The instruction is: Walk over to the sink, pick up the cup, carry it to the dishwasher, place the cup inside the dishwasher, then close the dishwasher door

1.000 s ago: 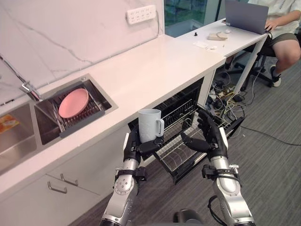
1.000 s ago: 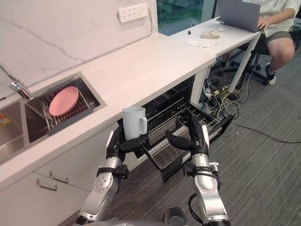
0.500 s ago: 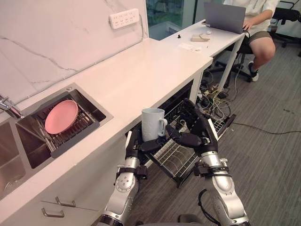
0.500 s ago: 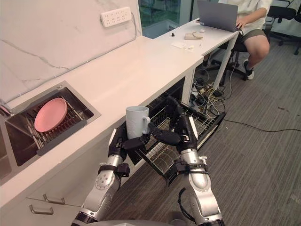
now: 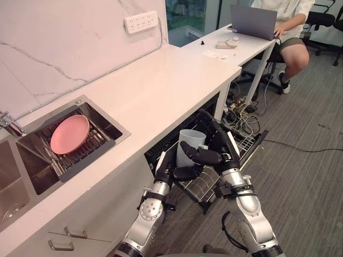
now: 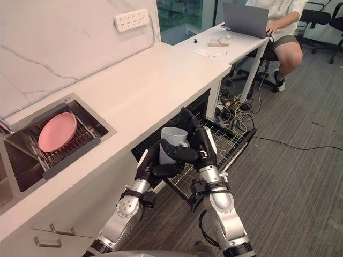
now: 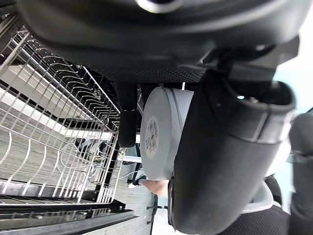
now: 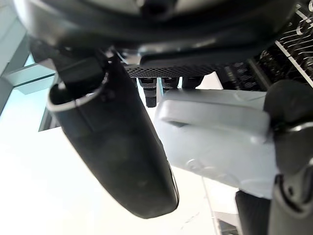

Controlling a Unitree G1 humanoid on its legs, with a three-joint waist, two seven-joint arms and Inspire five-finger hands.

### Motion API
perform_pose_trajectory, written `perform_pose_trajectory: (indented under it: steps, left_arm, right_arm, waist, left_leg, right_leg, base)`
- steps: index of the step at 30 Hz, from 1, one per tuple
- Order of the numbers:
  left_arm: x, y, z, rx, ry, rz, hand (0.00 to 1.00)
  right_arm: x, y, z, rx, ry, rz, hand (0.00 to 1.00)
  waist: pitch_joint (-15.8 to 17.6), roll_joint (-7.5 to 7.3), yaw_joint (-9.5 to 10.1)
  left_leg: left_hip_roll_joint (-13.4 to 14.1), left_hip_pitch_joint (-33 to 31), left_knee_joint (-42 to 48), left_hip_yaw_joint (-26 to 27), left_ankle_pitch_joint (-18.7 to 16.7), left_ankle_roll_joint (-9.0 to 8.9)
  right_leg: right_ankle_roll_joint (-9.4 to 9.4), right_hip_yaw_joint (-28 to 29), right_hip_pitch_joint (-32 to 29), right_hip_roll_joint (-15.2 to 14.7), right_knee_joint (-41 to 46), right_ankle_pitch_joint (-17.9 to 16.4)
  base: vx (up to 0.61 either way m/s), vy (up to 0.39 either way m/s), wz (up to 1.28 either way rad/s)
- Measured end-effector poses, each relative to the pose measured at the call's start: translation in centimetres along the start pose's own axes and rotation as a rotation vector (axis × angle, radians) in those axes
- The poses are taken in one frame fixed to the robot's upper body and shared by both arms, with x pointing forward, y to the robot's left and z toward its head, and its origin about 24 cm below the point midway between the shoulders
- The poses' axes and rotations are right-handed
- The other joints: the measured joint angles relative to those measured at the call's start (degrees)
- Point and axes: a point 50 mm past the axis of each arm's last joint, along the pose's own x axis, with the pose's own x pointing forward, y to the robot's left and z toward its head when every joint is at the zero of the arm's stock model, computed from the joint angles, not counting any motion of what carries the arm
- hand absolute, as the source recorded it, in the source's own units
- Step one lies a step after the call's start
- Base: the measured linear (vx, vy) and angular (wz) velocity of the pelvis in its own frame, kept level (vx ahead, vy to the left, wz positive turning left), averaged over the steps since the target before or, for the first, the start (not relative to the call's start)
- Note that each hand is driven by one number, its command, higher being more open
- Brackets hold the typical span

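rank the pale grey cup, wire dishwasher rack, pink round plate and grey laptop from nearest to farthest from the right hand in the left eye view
1. Pale grey cup, gripped in the left hand.
2. Wire dishwasher rack, just below.
3. Pink round plate, left, in the sink.
4. Grey laptop, on the far desk.

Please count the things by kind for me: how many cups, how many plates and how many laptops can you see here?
cup: 1
plate: 1
laptop: 1
total: 3
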Motion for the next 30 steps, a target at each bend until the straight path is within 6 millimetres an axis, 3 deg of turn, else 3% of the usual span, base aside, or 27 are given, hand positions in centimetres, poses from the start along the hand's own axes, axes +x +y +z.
perform_pose_trajectory:
  steps: [6, 7, 19, 20, 30]
  left_arm:
    - [0.0, -0.3, -0.1, 0.032, 0.015, -0.017, 0.30]
    - [0.1, -0.3, -0.1, 0.041, 0.013, -0.014, 0.30]
    - [0.3, -0.4, 0.6, 0.188, -0.024, -0.018, 0.30]
    - [0.3, -0.5, 0.8, 0.198, -0.033, -0.016, 0.90]
    - [0.6, 0.0, 4.2, 0.190, -0.179, 0.037, 0.90]
  right_arm:
    - [0.1, -0.5, -0.9, 0.006, 0.048, -0.017, 0.90]
    - [0.1, -0.5, -0.9, 0.006, 0.049, -0.020, 0.30]
    - [0.1, -1.8, -1.6, 0.074, 0.086, -0.078, 0.30]
    - [0.1, -1.8, -1.5, 0.078, 0.076, -0.075, 0.30]
    - [-0.1, -2.5, 0.2, 0.139, -0.044, -0.175, 0.30]
  waist:
    - [-0.1, -0.03, 0.01]
    - [-0.1, -0.06, 0.02]
    - [-1.2, -1.84, 0.10]
    - [-1.3, -1.97, 0.05]
    - [-1.5, -2.38, 0.31]
  left_leg:
    - [0.2, -0.5, -0.4, -0.3, 0.7, 0.05]
    - [0.2, -0.5, -0.6, -0.4, 0.9, 0.09]
    - [0.1, -0.7, -1.3, -1.2, 1.7, 0.03]
    - [0.1, -0.7, -1.3, -1.2, 1.7, 0.03]
    - [0.1, -0.2, -1.5, -1.3, 1.7, 0.02]
  right_leg:
    - [-0.17, -0.4, 0.5, 0.2, -2.1, 1.5]
    - [-0.20, -0.6, 0.5, 0.2, -2.2, 1.6]
    - [-0.35, -1.4, 0.5, 0.6, -2.5, 2.0]
    - [-0.34, -1.4, 0.5, 0.6, -2.5, 2.0]
    - [-0.34, -1.7, 1.5, 0.7, -3.6, 2.5]
  base:
    - [0.00, -0.002, 0.02]
    - [-0.01, -0.004, 0.04]
    - [-0.01, -0.003, 0.03]
    - [0.00, 0.000, 0.00]
    - [0.00, 0.000, 0.00]
